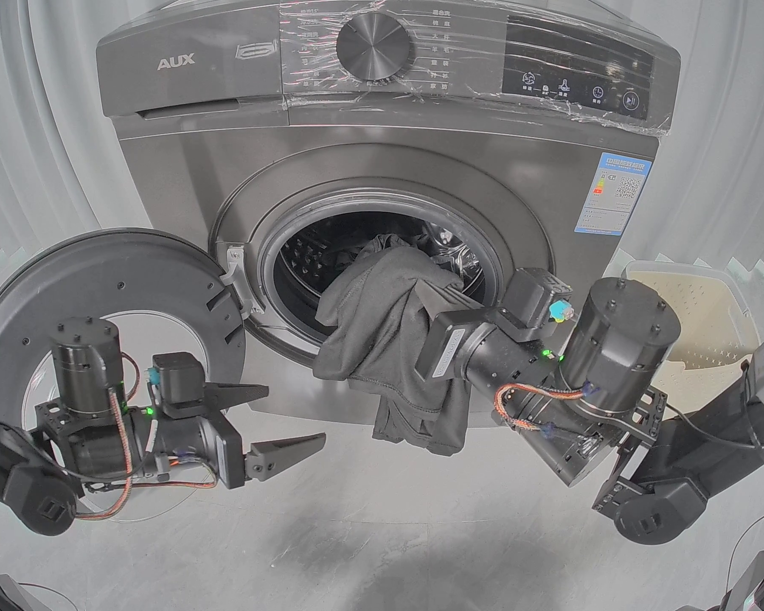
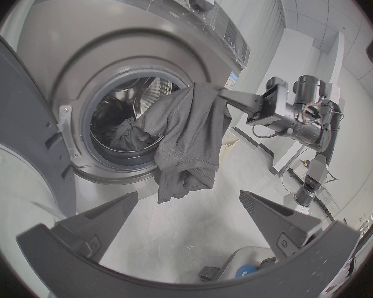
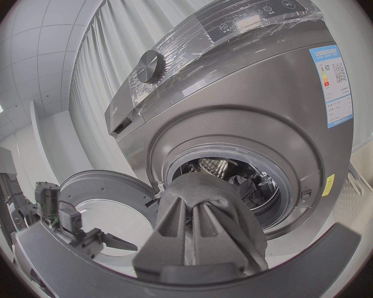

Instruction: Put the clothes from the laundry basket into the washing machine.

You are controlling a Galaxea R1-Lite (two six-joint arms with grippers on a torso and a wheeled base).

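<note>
Right claw (image 3: 190,212) pinches a dark garment (image 1: 373,316) draped over the washing machine (image 1: 187,171) opening at frame centre; left claw (image 1: 295,417), lower left, spread wide.

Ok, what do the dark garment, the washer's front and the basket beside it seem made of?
Dark garment, pinched in the right hand: soft matte knit fabric, possibly cotton; it drapes in limp folds with stitched hems.
Washing machine front: smooth grey metal, painted or brushed, judging by its soft sheen.
Laundry basket: cream rigid plastic, with moulded perforations.
</note>
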